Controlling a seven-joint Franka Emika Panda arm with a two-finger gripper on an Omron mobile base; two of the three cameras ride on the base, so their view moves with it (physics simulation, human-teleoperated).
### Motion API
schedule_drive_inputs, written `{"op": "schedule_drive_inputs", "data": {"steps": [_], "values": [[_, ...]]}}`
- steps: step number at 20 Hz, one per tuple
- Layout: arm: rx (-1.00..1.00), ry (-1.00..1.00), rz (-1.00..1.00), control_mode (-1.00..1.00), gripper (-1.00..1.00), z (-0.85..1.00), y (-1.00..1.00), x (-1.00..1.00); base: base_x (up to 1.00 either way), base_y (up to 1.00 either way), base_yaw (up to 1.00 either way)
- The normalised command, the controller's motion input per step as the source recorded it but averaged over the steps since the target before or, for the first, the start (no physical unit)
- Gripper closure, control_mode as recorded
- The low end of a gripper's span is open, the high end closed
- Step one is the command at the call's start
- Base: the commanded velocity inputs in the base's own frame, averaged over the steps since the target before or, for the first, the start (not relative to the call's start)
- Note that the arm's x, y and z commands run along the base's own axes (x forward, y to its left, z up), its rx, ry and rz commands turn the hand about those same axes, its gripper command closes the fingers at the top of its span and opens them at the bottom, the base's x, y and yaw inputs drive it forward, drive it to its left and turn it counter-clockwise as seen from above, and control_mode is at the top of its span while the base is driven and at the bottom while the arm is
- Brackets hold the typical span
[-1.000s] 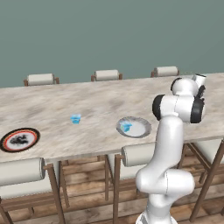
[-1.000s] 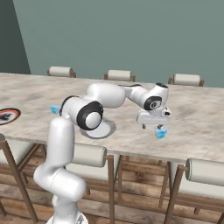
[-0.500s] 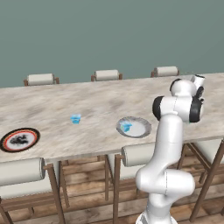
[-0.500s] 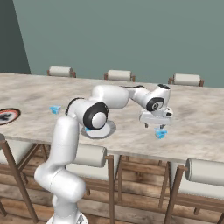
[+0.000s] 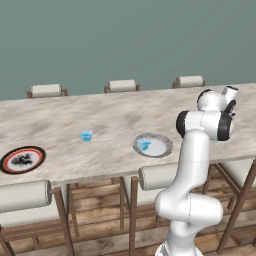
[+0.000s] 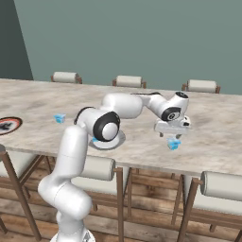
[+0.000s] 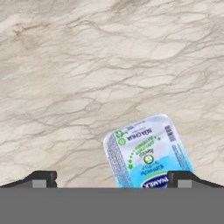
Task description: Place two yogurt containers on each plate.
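Reading from left to right in the left base view, the black-rimmed plate (image 5: 22, 159) is seen at the lower left of the frame on the marble counter (image 5: 115, 112), a lone light blue yogurt cup (image 5: 86, 135) is set well apart to its right, and the pale grey plate (image 5: 153, 145) near frame centre is shown with one blue cup (image 5: 144, 145) resting in it. At the right of that frame the arm's upper links are seen folded above the counter.

In the right base view the same order is kept: the patterned plate at the far left edge, the lone cup, the grey plate partly hidden behind the elbow, and, right of centre, the gripper (image 6: 172, 135) poised just above the target yogurt cup (image 6: 174, 144), which stands on the counter well apart from both plates.

In the hand view the target cup (image 7: 148, 154) is shown from above in the lower right of the frame, its lid tilted so that its long axis runs from upper left to lower right. The two fingertips (image 7: 41, 179) are spread wide at the bottom edge, nothing between them; the cup lies off-centre, close against the right tip. A small shift toward frame right, with some roll to square the jaws to the lid, is judged necessary before descent.
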Motion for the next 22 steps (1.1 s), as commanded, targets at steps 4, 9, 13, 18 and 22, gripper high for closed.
{"op": "schedule_drive_inputs", "data": {"steps": [4,9,13,18,22], "values": [[-0.05,-0.04,0.00,-1.00,-1.00,-0.21,0.00,0.06,0.00,0.00,0.00],[-0.07,-0.05,0.00,-1.00,-1.00,-0.10,0.00,0.16,0.00,0.00,0.00],[-0.04,-0.05,0.00,-1.00,-1.00,0.00,0.00,0.07,0.00,0.00,0.00],[0.00,-0.04,0.00,-1.00,-1.00,0.00,-0.07,0.03,0.00,0.00,0.00],[0.00,0.00,0.02,-1.00,-1.00,0.00,0.00,-0.20,0.00,0.00,0.00]]}}
